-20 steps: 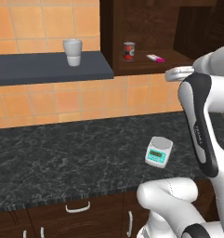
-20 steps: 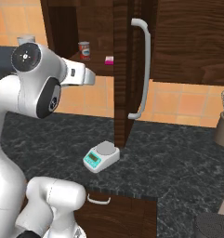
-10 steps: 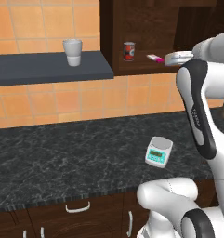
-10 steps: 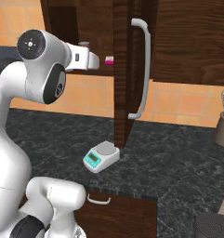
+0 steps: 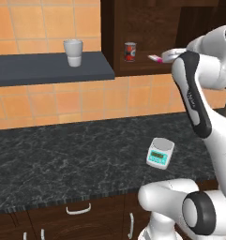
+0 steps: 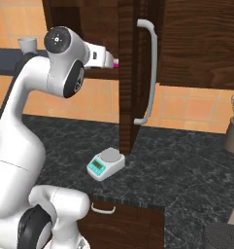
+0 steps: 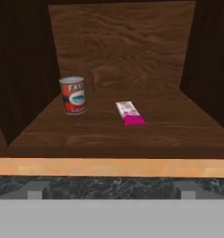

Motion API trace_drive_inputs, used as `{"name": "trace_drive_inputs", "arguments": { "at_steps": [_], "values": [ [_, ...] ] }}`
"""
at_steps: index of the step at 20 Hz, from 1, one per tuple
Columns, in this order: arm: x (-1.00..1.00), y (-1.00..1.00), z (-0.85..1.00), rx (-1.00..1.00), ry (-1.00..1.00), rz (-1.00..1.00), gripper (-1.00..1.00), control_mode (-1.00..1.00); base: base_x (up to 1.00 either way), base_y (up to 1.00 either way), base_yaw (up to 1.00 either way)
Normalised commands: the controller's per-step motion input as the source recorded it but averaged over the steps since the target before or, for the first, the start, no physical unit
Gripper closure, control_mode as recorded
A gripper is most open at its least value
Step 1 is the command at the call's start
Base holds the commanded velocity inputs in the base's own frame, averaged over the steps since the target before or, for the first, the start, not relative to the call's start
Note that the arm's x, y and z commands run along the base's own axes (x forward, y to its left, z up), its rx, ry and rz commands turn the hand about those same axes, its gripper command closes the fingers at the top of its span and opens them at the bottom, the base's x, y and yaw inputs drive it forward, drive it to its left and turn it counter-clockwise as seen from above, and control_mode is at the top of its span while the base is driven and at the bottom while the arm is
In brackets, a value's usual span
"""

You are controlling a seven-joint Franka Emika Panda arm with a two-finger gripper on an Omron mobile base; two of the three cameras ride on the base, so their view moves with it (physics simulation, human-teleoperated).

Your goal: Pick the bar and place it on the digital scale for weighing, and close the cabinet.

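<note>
A dark marbled worktop (image 5: 63, 159) runs below orange wall tiles. On it, nearest, sits the digital scale (image 5: 160, 153), below the cabinet (image 6: 196, 44), whose door (image 6: 135, 73) stands open. The pincer (image 7: 111, 193) is spread wide, empty, facing the cabinet. Inside lies the bar (image 7: 129, 113), apart from a can (image 7: 74, 95). Farther off, a cup (image 5: 73, 52) stands on a shelf (image 5: 48, 68).

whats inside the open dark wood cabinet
On the dark brown wooden cabinet's shelf: a red-labelled can standing upright and, apart to its right, a flat pink-and-white bar packet. Any shelf above is out of frame.
</note>
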Motion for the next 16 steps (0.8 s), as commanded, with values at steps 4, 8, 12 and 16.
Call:
{"name": "trace_drive_inputs", "arguments": {
  "at_steps": [4,8,12,16],
  "values": [
    [0.79,-0.01,-0.24,0.00,0.07,0.01,-1.00,-1.00,0.00,0.00,0.00],
    [0.67,-0.02,-0.05,0.00,0.05,0.00,-1.00,-1.00,0.00,0.00,0.00],
    [0.52,-0.09,-0.01,0.00,0.02,0.01,-1.00,-1.00,0.00,0.00,0.00],
    [0.49,-0.16,-0.09,0.00,0.02,0.05,-1.00,-1.00,0.00,0.00,0.00]
  ]
}}
